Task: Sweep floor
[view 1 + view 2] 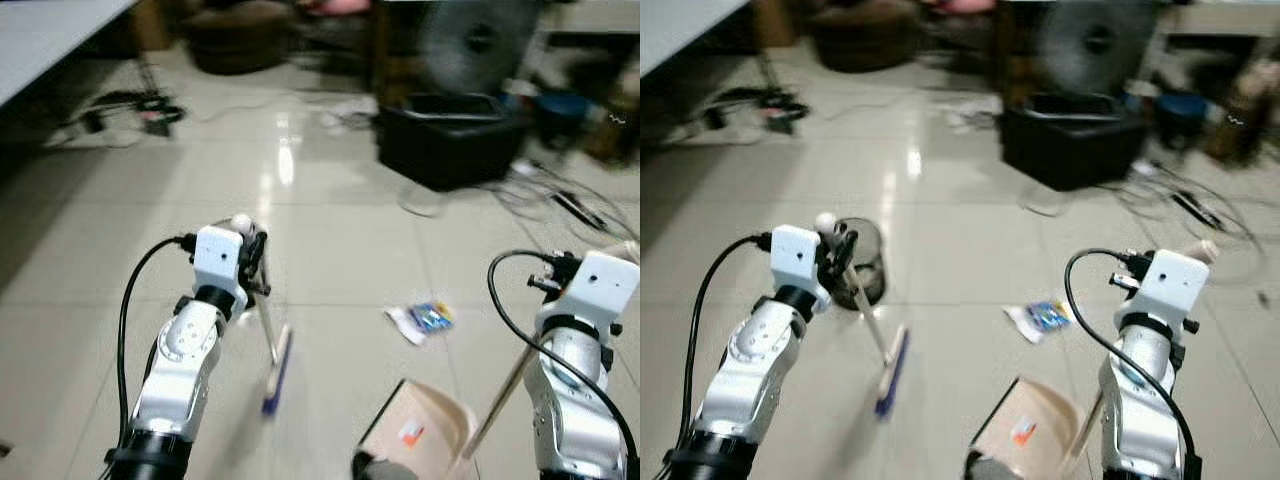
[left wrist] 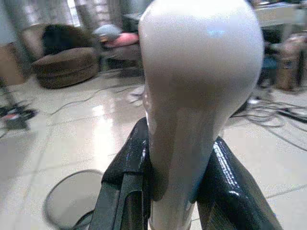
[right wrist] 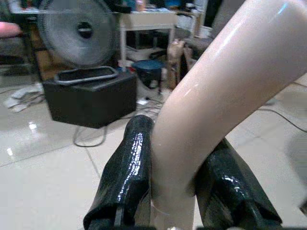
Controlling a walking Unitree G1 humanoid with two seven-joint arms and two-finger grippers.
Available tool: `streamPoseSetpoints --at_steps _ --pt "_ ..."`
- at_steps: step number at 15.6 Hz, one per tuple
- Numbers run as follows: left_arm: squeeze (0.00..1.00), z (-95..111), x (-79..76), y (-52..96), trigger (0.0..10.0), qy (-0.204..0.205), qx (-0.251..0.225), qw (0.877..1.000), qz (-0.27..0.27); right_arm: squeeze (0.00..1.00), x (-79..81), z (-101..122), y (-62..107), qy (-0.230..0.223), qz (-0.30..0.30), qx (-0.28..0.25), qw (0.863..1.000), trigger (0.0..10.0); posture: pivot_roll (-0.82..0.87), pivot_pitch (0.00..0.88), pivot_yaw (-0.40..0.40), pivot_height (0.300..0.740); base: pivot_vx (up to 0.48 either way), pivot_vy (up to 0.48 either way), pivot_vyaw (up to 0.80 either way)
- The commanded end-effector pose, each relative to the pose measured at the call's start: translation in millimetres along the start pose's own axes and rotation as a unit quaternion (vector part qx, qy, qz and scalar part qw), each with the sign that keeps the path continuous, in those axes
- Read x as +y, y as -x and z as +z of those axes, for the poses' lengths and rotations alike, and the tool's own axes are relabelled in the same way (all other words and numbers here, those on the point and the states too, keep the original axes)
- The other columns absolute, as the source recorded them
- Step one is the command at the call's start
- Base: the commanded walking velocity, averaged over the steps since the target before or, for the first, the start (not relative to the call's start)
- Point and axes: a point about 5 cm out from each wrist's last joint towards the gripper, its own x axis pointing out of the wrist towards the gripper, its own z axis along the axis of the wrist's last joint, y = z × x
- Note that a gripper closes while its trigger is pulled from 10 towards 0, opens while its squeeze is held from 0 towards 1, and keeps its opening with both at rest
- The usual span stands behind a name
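1. The left gripper [image 2: 175, 191] has its 2 black fingers [image 2: 122, 191] clamped on the pale rounded handle top of the broom [image 1: 272, 350]. From that grip the thin stick slants down to a flat blue-edged brush head resting on the floor [image 1: 330, 220].
2. The right gripper [image 3: 175, 191] has its 2 fingers [image 3: 124, 177] clamped on the curved cream handle of the dustpan [image 1: 420, 425]. Its long stick runs down from the right arm to the tan pan, which sits on the tiles low in the head views, between the 2 arms.
3. A small heap of litter [image 1: 420, 320], a white scrap beside a blue wrapper, lies on the tiles just beyond the dustpan's mouth and to the right of the brush head, apart from both.
4. A round wire-mesh wastebasket [image 1: 862, 262] stands on the floor just behind the left gripper.
5. Farther off, a black box [image 1: 450, 140] sits on the tiles with a round fan [image 1: 478, 40] behind it, and loose cables [image 1: 560, 200] trail across the floor to its right.
6. A brown beanbag seat [image 2: 64, 64] rests near the far wall, and the edge of a white bench [image 1: 50, 35] cuts the far left corner.
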Motion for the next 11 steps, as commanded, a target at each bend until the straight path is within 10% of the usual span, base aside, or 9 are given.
streamPoseSetpoints --at_steps 1,11 --pt "0.0 14.2 -0.7 -4.4 10.0 -0.006 -0.033 0.999 -0.013 0.0 0.6 9.0 -1.4 -0.009 0.0 -0.013 1.0 10.0 -0.05 0.032 0.069 0.74 0.277 0.0 -0.8" --pt "0.0 12.1 -5.2 -10.2 10.0 -0.012 -0.032 0.999 -0.03 0.0 4.4 14.8 -1.5 -0.025 0.034 -0.024 0.999 10.0 -0.07 0.002 0.072 0.74 0.336 0.0 -0.34"
